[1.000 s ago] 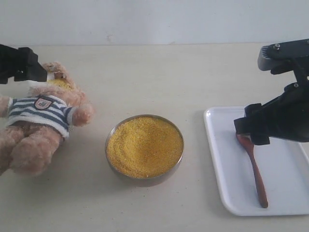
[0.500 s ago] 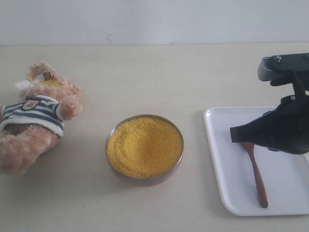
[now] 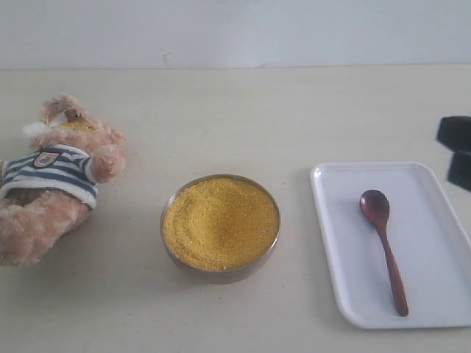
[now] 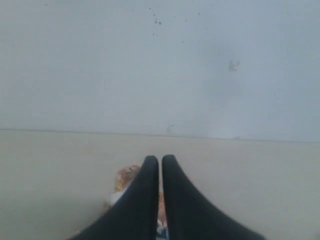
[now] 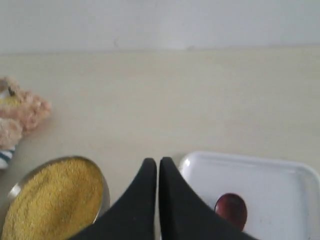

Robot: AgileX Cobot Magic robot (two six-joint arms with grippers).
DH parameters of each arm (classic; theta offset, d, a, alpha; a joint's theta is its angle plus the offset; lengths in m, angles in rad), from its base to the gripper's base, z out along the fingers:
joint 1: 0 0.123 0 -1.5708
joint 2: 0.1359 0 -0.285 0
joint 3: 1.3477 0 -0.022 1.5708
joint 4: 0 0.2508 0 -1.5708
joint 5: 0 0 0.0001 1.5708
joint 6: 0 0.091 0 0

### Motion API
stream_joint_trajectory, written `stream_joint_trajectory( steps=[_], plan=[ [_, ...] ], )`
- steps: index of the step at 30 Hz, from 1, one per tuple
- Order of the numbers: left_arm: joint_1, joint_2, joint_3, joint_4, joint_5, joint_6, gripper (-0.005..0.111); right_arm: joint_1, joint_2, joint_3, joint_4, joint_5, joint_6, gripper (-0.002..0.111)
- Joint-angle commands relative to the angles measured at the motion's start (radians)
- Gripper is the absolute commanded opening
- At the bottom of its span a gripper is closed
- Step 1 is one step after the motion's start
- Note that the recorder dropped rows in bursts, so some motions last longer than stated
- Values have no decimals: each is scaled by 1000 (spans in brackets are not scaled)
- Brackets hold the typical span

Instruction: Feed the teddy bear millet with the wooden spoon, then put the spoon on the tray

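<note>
The teddy bear [image 3: 51, 176] lies on its back at the table's left, with yellow grains on its face. Millet [image 3: 220, 220] fills the round metal bowl in the middle. The wooden spoon [image 3: 384, 246] lies alone on the white tray [image 3: 338, 243] at the right, bowl end toward the back. My right gripper [image 5: 158, 161] is shut and empty, held back at the right edge of the exterior view, with the spoon [image 5: 231, 210] beside it. My left gripper [image 4: 160, 158] is shut and empty, with the bear [image 4: 125, 177] partly hidden behind its fingers.
A pale wall runs along the table's far edge. A dark piece of the right arm [image 3: 456, 151] shows at the right border of the exterior view, just beyond the tray.
The right arm has lifted off the spoon and drawn back to the right edge, leaving the spoon on the tray. The left arm left the exterior view earlier, and the bear settled flatter.
</note>
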Motion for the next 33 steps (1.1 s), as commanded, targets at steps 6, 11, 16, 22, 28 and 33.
stream_joint_trajectory(
  steps=[6,11,16,22,28,33],
  plan=[
    [3,-308,64,2,77,-23,4,-14,-254,7,-32,54,2,1],
    [3,-376,64,2,77,-12,4,-14,-296,7,-32,54,2,1],
    [3,-376,64,2,77,-12,4,-14,-296,7,-32,54,2,1],
    [3,-376,64,2,77,-12,4,-14,-296,7,-32,56,2,1],
    [33,-376,126,25,59,133,4,-14,-296,7,-32,57,2,1],
    [161,-376,295,-77,36,190,4,-14,-296,7,-32,57,2,1]
  ],
)
